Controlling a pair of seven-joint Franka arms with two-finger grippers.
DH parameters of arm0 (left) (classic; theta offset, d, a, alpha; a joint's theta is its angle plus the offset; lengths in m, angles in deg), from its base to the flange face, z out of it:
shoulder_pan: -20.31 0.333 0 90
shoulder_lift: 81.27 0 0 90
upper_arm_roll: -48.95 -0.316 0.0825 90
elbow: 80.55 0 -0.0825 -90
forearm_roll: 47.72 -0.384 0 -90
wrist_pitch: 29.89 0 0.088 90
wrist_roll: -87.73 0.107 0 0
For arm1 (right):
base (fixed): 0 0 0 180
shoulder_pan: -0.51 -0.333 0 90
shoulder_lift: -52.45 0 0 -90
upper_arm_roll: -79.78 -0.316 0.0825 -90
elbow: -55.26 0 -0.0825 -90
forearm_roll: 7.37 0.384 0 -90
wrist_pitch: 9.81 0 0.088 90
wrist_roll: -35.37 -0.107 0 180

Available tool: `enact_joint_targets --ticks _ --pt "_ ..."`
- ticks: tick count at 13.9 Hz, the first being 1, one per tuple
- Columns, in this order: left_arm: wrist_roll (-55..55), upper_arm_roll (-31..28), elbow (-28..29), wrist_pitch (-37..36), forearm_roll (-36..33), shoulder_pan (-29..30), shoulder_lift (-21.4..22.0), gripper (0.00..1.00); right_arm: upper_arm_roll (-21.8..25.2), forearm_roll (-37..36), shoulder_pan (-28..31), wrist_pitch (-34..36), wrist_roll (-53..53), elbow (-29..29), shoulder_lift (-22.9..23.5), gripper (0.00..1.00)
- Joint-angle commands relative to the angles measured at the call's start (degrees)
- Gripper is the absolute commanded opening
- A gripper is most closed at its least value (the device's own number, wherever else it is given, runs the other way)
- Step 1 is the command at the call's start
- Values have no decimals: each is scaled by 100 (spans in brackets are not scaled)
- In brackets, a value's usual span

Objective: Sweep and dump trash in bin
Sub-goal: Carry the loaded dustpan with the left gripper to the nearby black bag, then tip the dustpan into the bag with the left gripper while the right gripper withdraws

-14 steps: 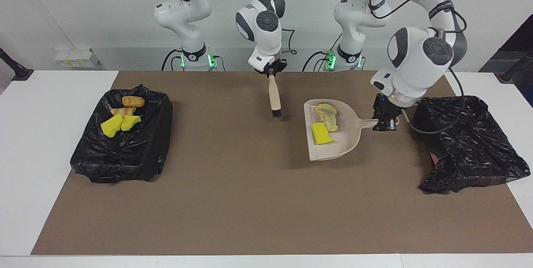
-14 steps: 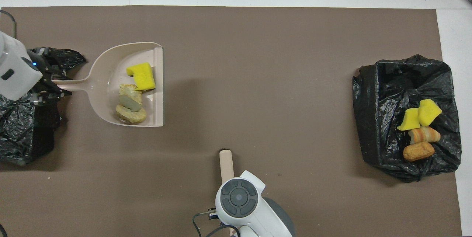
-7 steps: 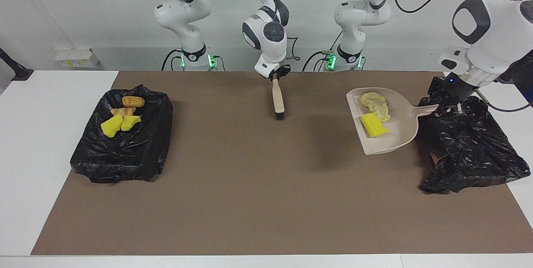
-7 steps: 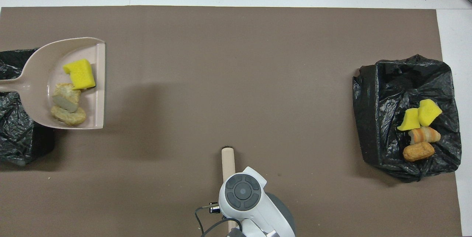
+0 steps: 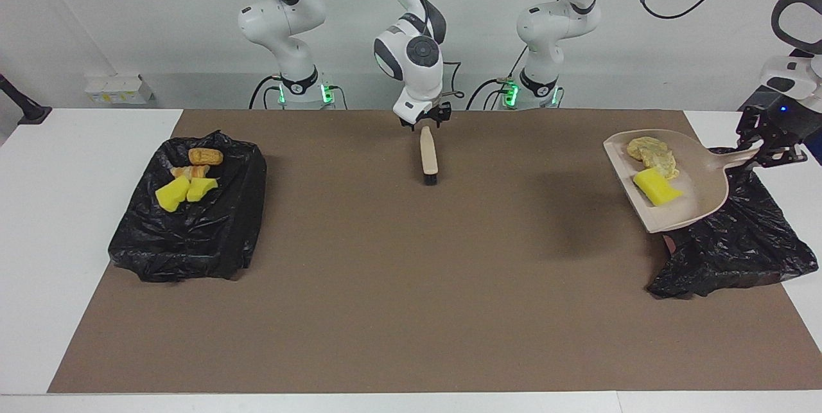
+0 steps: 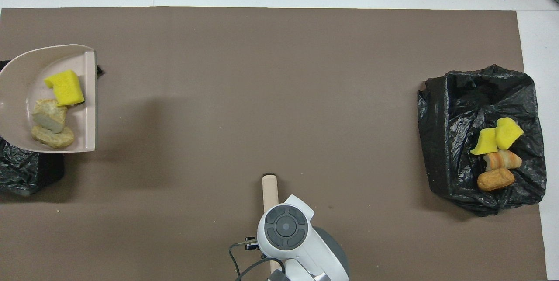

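My left gripper [image 5: 767,151] is shut on the handle of the beige dustpan [image 5: 699,187], holding it raised and tilted over the black-bagged bin [image 5: 732,246] at the left arm's end of the table. In the pan lies trash: a yellow sponge chunk [image 5: 655,186] and tan bread-like pieces [image 5: 650,149]. The overhead view shows the dustpan [image 6: 17,75] with the sponge [image 6: 65,88] and the bread pieces [image 6: 49,119]. My right gripper [image 5: 424,121] hangs open just above the handle end of the wooden brush [image 5: 428,157], which lies flat on the mat.
A second black-bagged bin [image 5: 186,227] sits at the right arm's end, with yellow sponge chunks [image 5: 183,191] and bread pieces [image 5: 204,157] on top. A brown mat [image 5: 411,284] covers the table. In the overhead view the right arm [image 6: 286,228] covers part of the brush [image 6: 269,188].
The left arm has lifted the loaded dustpan off the mat and carried it over the bin at its end. The right gripper has laid the brush down and opened off its handle.
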State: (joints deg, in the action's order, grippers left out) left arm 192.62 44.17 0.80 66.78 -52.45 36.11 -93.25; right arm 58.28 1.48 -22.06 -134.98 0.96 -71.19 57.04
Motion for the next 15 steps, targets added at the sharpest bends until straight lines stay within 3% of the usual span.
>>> enact_joint_targets --ticks 1,4,7,9,11,15 --pt "460 65 -366 386 -544 212 -243 0 -29 -505 743 -42 127 383 59 100" --pt "1331 65 -331 1246 -897 563 -567 0 -30 -577 1184 72 294 603 -80 100" --pt "1150 56 124 2126 -1992 494 -534 0 -38 -577 1238 230 277 612 -187 100" --pt "710 65 363 2286 -2618 468 -428 0 -29 -586 1246 213 285 621 -204 100" --pt "517 65 774 2539 -3591 275 -192 0 -29 -673 1308 222 303 621 -204 100" --pt "-1669 74 2250 2761 -5280 -68 695 0 -82 -875 1703 230 477 796 -143 100"
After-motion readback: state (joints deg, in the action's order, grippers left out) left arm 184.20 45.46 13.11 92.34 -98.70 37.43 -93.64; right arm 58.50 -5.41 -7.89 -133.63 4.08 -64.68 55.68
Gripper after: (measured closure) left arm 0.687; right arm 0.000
